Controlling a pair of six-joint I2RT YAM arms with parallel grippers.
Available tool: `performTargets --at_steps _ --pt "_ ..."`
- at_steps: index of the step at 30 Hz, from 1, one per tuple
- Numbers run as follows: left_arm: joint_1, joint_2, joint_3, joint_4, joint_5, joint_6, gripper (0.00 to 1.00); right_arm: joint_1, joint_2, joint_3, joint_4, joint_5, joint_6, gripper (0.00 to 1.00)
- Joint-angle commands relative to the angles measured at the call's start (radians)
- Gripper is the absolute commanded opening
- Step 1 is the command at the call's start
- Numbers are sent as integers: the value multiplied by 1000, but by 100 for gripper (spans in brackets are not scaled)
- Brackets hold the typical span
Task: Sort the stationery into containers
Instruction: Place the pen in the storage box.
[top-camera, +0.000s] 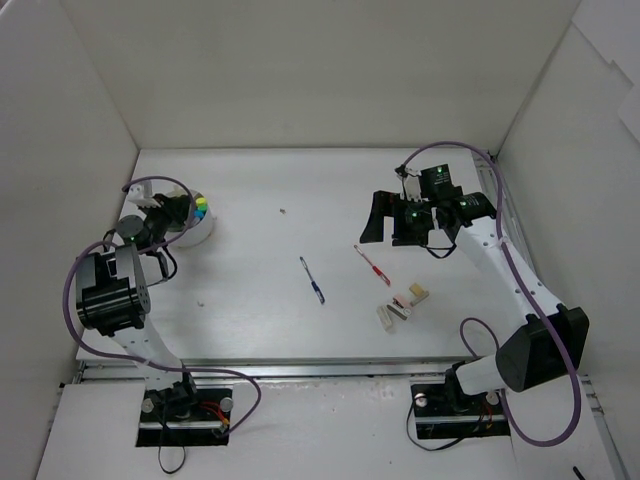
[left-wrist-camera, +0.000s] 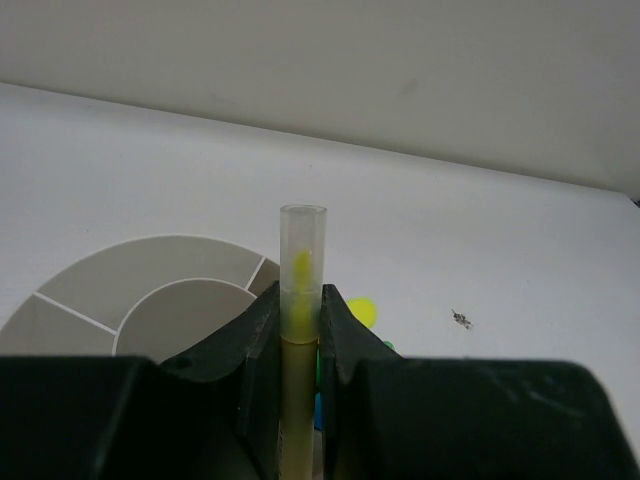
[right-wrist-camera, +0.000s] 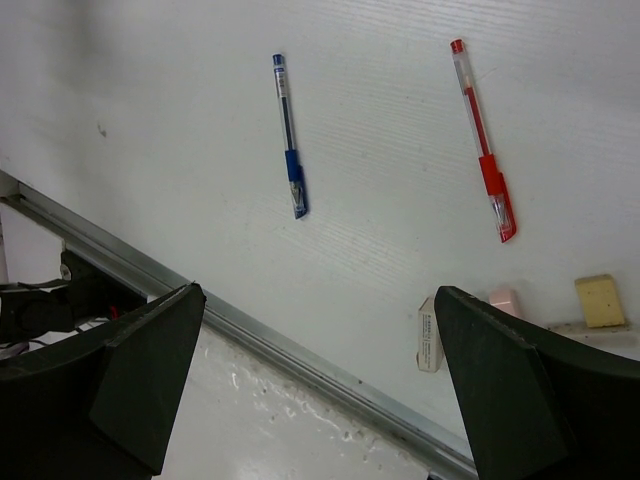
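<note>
My left gripper (left-wrist-camera: 298, 296) is shut on a yellow highlighter (left-wrist-camera: 301, 262) with a clear cap, held upright over the round white tub (left-wrist-camera: 150, 262) with inner dividers. Yellow, green and blue highlighter ends (left-wrist-camera: 362, 310) show just behind the right finger, and again in the tub (top-camera: 203, 209) seen from above. My right gripper (top-camera: 392, 228) hangs open above the table with nothing between its fingers. Below it lie a blue pen (right-wrist-camera: 290, 135), a red pen (right-wrist-camera: 483, 140), a white eraser (right-wrist-camera: 428, 340), a pink eraser (right-wrist-camera: 503, 298) and a tan eraser (right-wrist-camera: 599, 300).
The tub (top-camera: 196, 232) stands at the table's far left, close to the left wall. The pens (top-camera: 312, 278) and erasers (top-camera: 400, 304) lie mid-table toward the right. A metal rail (top-camera: 330, 368) runs along the front edge. White walls close in three sides.
</note>
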Motion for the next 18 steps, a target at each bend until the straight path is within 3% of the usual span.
performTargets --at_steps 1,7,8,9,10,12,13,18 --pt "-2 -78 2 432 29 16 0 -8 -31 3 34 -19 -19 98" --pt "-2 -85 -1 432 24 24 0 -8 -39 3 31 -28 -19 98" --pt "-2 -90 -6 432 17 24 6 -8 -40 3 32 -25 -20 98" --pt "-2 -99 -14 431 13 30 13 -5 -43 3 32 -25 -22 98" --pt "-2 -104 -17 431 10 32 26 -8 -45 3 32 -25 -22 98" --pt "-2 -116 -28 431 -6 24 91 -10 -46 0 34 -30 -20 98" --pt "-2 -120 -31 431 -5 24 99 -8 -46 1 32 -31 -20 98" --pt "-2 -168 -41 431 19 12 99 -8 -59 0 32 -42 -19 98"
